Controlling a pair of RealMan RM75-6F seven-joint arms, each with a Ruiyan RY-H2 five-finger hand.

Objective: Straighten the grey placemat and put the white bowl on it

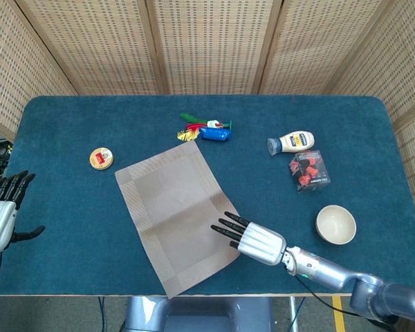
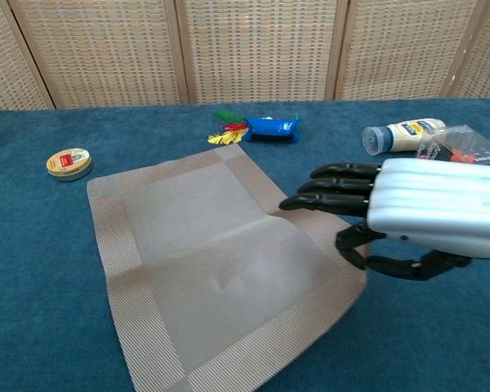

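The grey placemat lies on the blue table with its right edge lifted, turned at an angle, with one corner near the table's front edge. My right hand grips the mat's right edge. Its other fingers reach straight out over the border and its thumb and index finger pinch the edge between them. The white bowl stands upright and empty to the right of that hand, shown only in the head view. My left hand stays off the table's left side with fingers spread and empty.
A small round tin sits left of the mat. A blue packet with coloured feathers lies behind it. A mayonnaise bottle and a red-and-black package lie at the right.
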